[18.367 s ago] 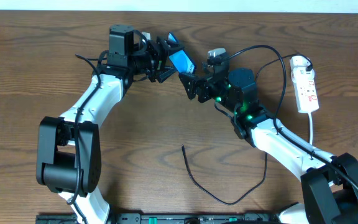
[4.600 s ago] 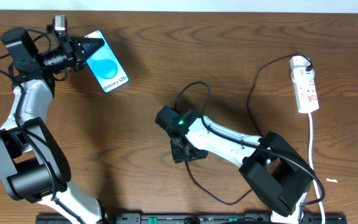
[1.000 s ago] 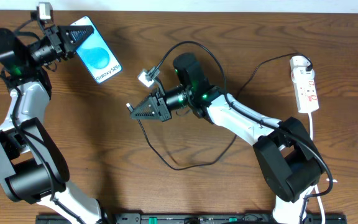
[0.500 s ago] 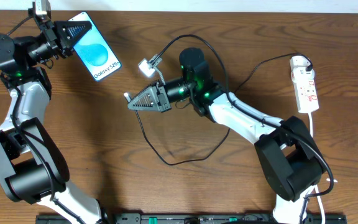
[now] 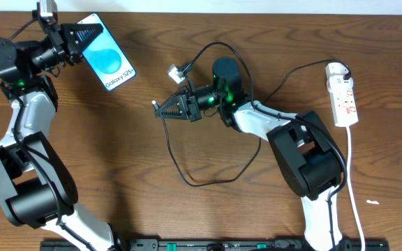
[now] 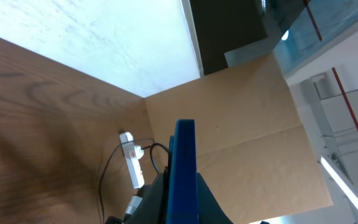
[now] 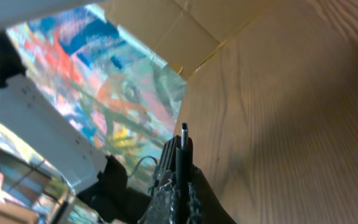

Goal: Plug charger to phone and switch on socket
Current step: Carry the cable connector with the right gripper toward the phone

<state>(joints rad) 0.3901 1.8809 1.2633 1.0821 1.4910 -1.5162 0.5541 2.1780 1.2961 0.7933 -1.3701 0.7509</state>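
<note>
Only the overhead view gives the whole layout. The phone [image 5: 107, 56] is held up far left of the socket [image 5: 342, 94], blue screen upward, its long axis slanting with the free end toward the socket's side. The left wrist view shows the phone edge-on, the socket small beyond it. The left gripper [image 5: 81, 35] is clamped on the phone's far end. The right gripper [image 5: 160, 108], between phone and socket, pinches the charger [image 5: 208, 183]. The right wrist view shows its plug tip [image 7: 183, 132] jutting past the fingers [image 7: 166, 199], pointing away from the socket.
</note>
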